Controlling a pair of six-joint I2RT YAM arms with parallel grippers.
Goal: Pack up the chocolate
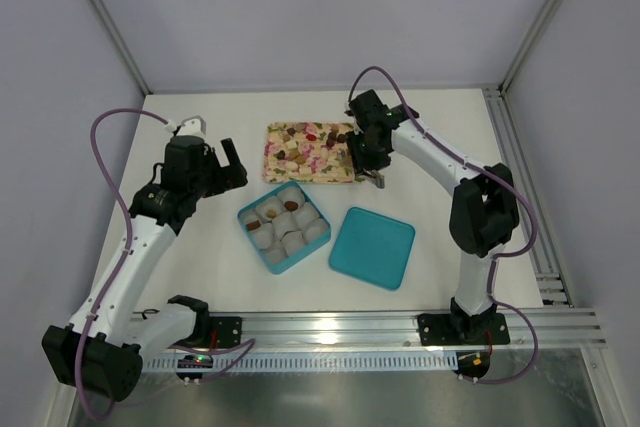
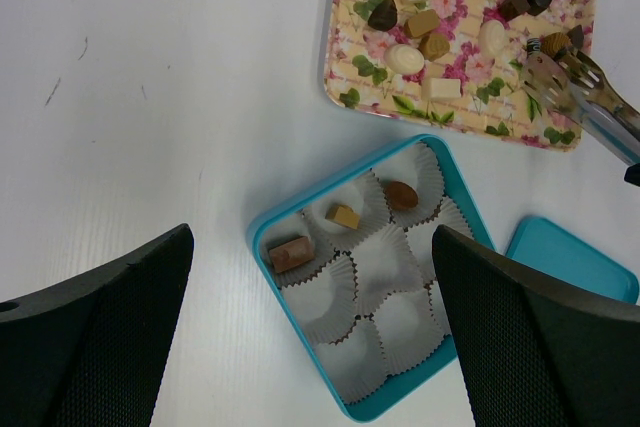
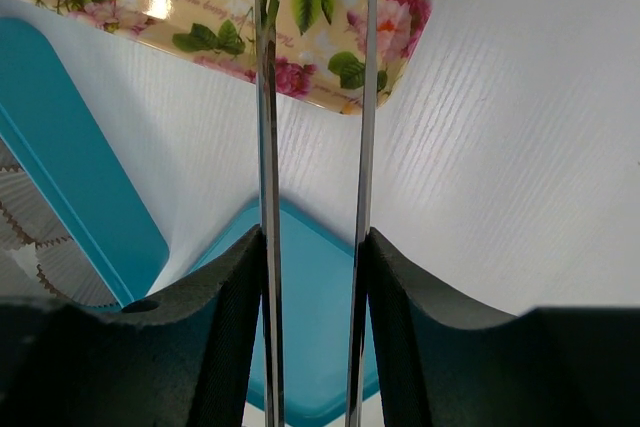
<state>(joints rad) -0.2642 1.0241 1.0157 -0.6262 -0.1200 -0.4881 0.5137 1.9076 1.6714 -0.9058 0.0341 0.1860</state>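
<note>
While left gripper [image 1: 226,161] hangs over the bench [image 2: 150,97] left of the box, its fingers [image 2: 120,327] are spread wide with nothing between them.

Right gripper [image 3: 313,247]: fingers [image 3: 220,327] are clamped on the two blades of a pair of metal tongs [image 2: 585,97], squeezing them near-parallel with a narrow gap. Tong tips are over the right end of the floral tray [image 2: 462,67], right at a brown piece [image 2: 555,44]. Can't tell if the tips actually hold it: the right wrist view crops them off at the top edge.

Most of the chocolate [image 2: 421,23] is on the tray, as loose pieces in dark brown, tan, cream and one red.

Teal box [image 2: 338,181] sits on the bench just in front of the tray, lined with crinkled white paper cups [image 2: 390,322]. Three cups on the tray-side half are filled:
- a brown-pink block [image 2: 291,252]
- a small tan cube [image 2: 346,215]
- a brown oval [image 2: 402,194]

The other cups show only white paper.

Teal lid [image 2: 570,252] lies flat on the bench beside the box, on the right arm's side, close to it but not touching. The tongs pass above the lid's corner in the right wrist view.
</note>
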